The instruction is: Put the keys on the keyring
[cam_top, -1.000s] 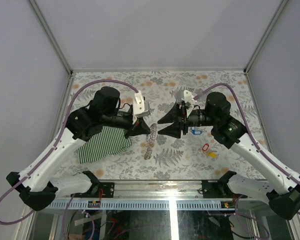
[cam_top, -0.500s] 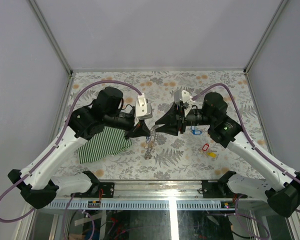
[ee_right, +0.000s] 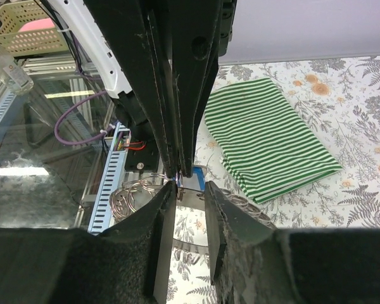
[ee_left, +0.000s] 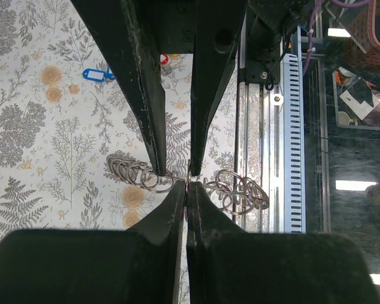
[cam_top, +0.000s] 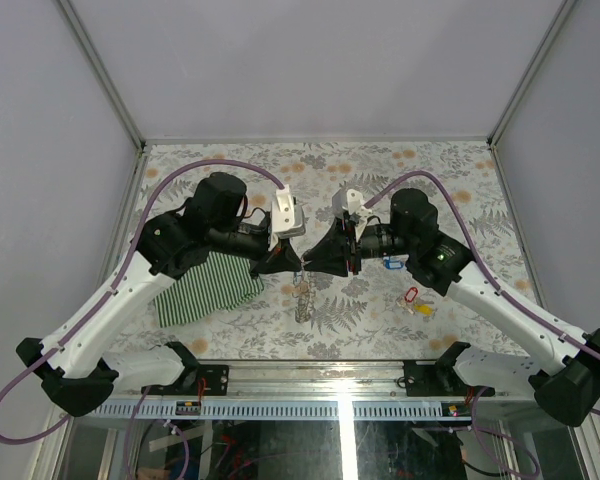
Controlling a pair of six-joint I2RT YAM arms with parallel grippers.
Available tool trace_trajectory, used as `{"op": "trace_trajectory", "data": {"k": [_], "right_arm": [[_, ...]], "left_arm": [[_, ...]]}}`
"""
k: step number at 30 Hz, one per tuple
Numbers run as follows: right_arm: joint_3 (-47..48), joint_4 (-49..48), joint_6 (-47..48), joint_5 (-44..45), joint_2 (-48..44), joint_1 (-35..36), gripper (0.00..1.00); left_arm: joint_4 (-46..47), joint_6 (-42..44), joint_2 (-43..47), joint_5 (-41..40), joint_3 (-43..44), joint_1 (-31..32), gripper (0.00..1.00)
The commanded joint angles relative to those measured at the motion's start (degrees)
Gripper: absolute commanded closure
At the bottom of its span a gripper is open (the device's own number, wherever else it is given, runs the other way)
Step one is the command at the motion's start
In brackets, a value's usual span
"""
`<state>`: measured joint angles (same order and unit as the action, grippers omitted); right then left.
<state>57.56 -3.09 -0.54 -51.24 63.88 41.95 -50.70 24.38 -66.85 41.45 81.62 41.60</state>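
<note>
The keyring (cam_top: 302,296), a floppy chain of silvery loops, hangs below the two gripper tips at the table's middle. My left gripper (ee_left: 187,187) is shut on its thin wire, with bunches of the keyring's loops (ee_left: 137,174) on either side. My right gripper (ee_right: 190,190) faces it tip to tip, jaws a finger-width apart around the same wire; its left finger (ee_right: 166,206) touches the wire. On the table to the right lie three keys: blue (cam_top: 388,263), red (cam_top: 411,295) and yellow (cam_top: 421,309).
A folded green striped cloth (cam_top: 208,288) lies under the left arm and shows in the right wrist view as the same cloth (ee_right: 269,136). The metal rail (cam_top: 340,372) runs along the near table edge. Grey walls enclose the table on three sides.
My right gripper has moved left until its tips meet the left gripper's, and its jaws have narrowed. The keyring's lower end has swung slightly right. The left gripper has stayed shut.
</note>
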Motion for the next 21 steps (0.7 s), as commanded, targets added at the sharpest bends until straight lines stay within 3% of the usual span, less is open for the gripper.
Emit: {"op": "trace_trajectory", "data": {"k": [1,21], "right_arm": [[2.1,-0.4,1.6,1.4,0.6,0.7,0.71],[2.4,-1.9,1.4,1.3,0.0,1.4,0.72]], "left_arm": [[1.3,0.7,0.3,0.5,2.3,0.3,1.0],[1.3,0.6,-0.2,0.4,2.5,0.3,1.0]]}}
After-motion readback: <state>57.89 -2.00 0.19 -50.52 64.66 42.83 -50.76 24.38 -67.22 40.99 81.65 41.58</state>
